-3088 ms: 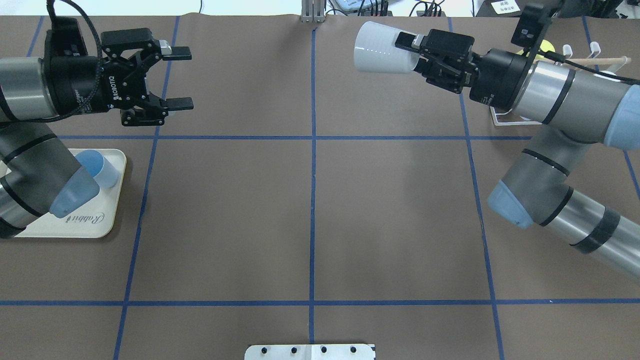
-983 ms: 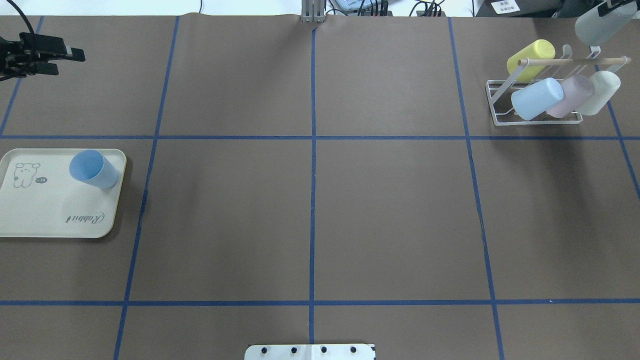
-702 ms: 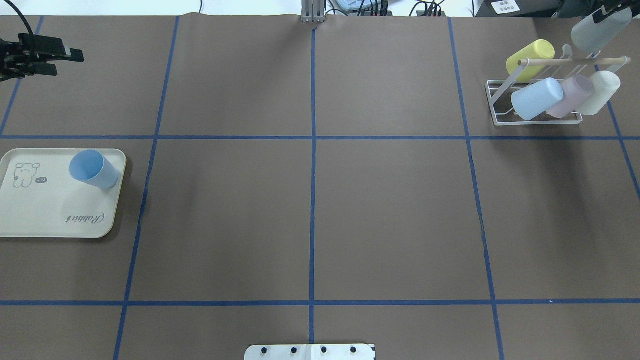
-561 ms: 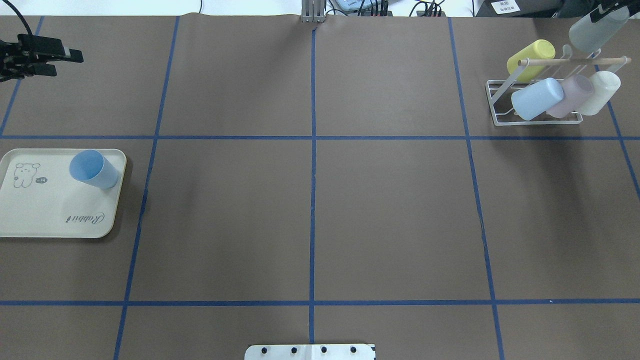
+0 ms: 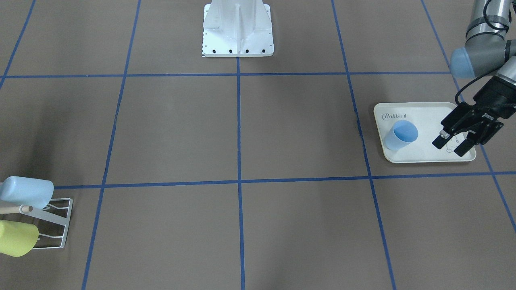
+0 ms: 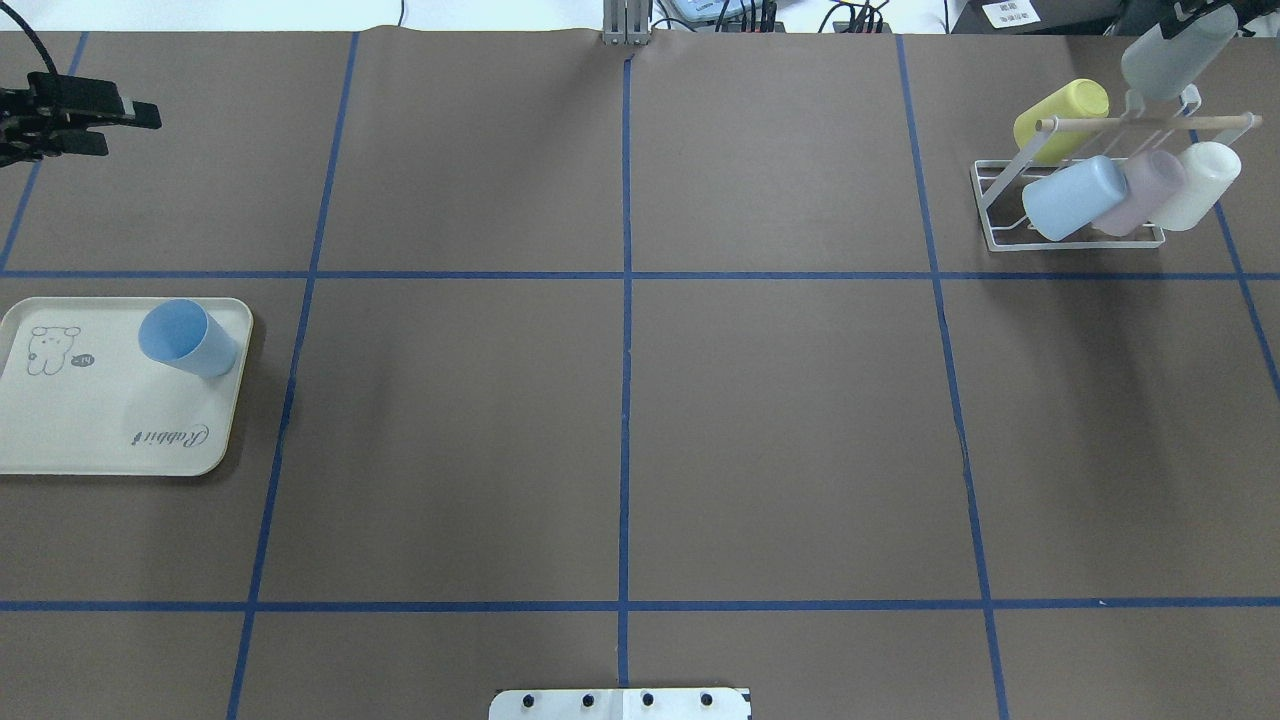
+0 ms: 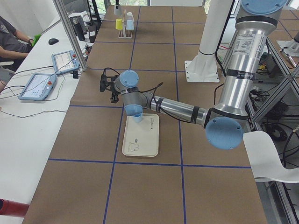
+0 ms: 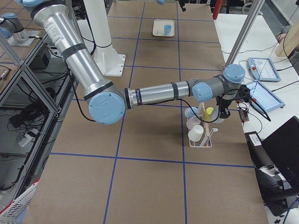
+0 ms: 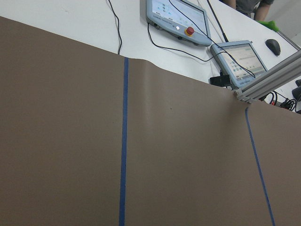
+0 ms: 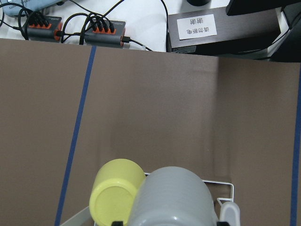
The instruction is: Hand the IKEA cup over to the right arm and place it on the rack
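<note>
My right gripper (image 6: 1198,14) is shut on a pale grey cup (image 6: 1168,56) at the far right back, tilted just above the back prongs of the white wire rack (image 6: 1000,236). In the right wrist view the grey cup (image 10: 171,200) fills the bottom next to a yellow cup (image 10: 115,197). The rack's wooden dowel (image 6: 1140,123) runs across it. My left gripper (image 6: 130,132) is open and empty at the far left back; in the front view the left gripper (image 5: 448,148) hovers over the far end of the tray.
The rack holds a yellow cup (image 6: 1062,112), a light blue cup (image 6: 1075,196), a pink cup (image 6: 1142,190) and a white cup (image 6: 1197,185). A blue cup (image 6: 186,338) stands on the cream rabbit tray (image 6: 100,440) at the left. Monitors and cables lie beyond the back edge.
Both arms have swung out from over the table to its far corners. In the last second the right gripper has carried the grey cup left and lower toward the rack's prongs; the left gripper drifted slightly left.
</note>
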`<state>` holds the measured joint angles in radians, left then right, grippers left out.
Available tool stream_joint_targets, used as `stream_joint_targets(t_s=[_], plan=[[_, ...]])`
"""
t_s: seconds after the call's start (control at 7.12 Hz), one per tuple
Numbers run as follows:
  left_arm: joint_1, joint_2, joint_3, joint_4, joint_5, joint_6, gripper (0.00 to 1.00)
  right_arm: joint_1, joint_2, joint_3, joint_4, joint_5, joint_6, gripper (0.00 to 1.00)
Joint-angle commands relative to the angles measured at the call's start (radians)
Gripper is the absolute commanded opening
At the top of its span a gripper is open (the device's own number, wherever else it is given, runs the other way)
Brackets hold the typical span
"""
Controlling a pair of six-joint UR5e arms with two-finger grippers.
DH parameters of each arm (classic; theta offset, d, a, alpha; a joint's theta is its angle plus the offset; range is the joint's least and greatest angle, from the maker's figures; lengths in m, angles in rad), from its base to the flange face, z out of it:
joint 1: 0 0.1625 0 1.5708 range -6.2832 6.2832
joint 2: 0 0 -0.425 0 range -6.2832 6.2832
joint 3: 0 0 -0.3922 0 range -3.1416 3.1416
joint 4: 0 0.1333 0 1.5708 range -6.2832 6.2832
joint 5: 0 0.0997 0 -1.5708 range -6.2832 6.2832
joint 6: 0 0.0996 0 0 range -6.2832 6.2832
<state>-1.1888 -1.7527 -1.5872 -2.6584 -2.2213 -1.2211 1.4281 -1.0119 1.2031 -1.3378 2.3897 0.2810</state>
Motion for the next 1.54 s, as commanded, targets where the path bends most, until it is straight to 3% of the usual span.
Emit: stream_joint_targets(t_s=[0.0, 1.4], plan=[[0.0, 0.001, -0.007, 0.0, 0.0, 0.0, 1.0, -0.012, 0.01, -0.023, 0.002, -0.004, 0.0, 0.09], [0.0, 0.002, -0.025, 0.002, -0.001, -0.008, 1.0, -0.046, 0.001, -0.08, 0.003, -0.004, 0.001, 0.14]])
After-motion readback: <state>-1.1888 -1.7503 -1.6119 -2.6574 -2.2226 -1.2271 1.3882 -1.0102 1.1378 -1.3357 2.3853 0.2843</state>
